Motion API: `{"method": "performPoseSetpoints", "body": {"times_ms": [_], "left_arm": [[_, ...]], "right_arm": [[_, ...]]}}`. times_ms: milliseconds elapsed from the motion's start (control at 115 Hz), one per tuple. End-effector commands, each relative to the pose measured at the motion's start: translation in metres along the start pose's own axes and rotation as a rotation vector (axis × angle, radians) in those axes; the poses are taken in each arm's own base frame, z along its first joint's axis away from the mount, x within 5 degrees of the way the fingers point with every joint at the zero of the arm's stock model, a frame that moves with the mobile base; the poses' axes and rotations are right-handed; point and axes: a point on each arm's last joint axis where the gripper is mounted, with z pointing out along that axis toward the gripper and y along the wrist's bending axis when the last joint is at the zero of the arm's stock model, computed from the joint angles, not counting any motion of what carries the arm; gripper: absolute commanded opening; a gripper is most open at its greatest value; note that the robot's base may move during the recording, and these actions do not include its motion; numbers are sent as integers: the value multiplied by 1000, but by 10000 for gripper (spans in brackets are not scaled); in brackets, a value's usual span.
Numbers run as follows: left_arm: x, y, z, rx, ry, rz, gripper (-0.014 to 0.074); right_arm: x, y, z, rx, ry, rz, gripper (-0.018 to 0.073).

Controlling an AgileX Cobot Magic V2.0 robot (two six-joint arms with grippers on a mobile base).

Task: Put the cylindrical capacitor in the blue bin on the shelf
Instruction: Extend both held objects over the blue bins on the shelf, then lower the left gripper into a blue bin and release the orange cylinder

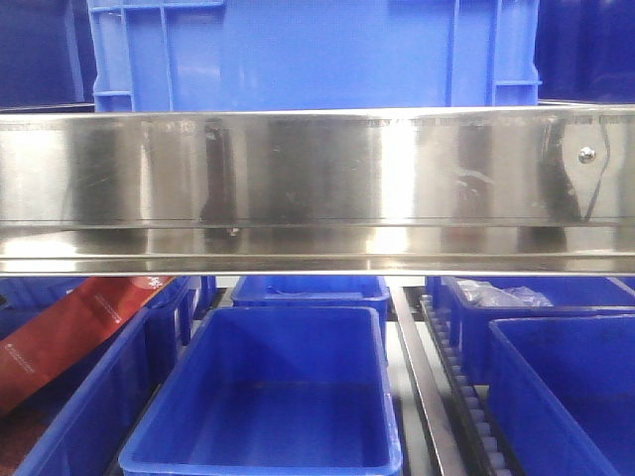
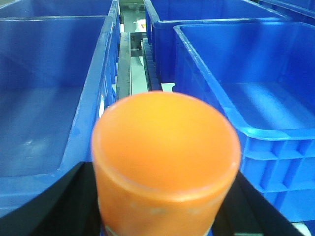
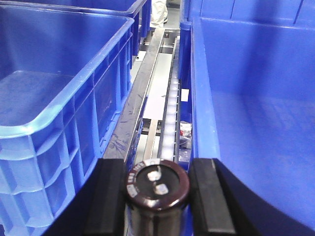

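Observation:
My right gripper (image 3: 158, 197) is shut on the cylindrical capacitor (image 3: 157, 183), a dark brown cylinder with two metal terminals on its top. It holds it upright over the gap between two blue bins, one on the left (image 3: 74, 98) and one on the right (image 3: 203, 98). My left gripper (image 2: 165, 201) is shut on an orange cylinder (image 2: 165, 147), above the gap between two blue bins (image 2: 93, 123) (image 2: 211, 103). The shelf (image 1: 317, 169) fills the front view as a broad steel rail. Below it stands an empty blue bin (image 1: 298, 315). Neither gripper shows in the front view.
A large blue crate (image 1: 317, 50) sits on the shelf's upper level. A red packet (image 1: 69, 332) lies in the left bin. A clear bag (image 1: 496, 295) lies in a back right bin. Roller rails (image 3: 170, 113) and steel dividers (image 1: 422, 387) run between the bins.

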Motion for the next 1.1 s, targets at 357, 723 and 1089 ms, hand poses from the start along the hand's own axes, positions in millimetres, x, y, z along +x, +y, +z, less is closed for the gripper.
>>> {"method": "performPoseSetpoints", "body": {"times_ms": [357,723,1089], "left_arm": [[-5,-1,-2,9,-47,2,-111],[-60,-46,9,240,-111,90,-111],[-92,-124,105,388,-14,151,-111]], "right_arm": [[-3,0,-2,1,-32,-3,-162],[-5,0,-3,2,-61,-3,-162],[-5,0,-3,1,-61,-1,-162]]}}
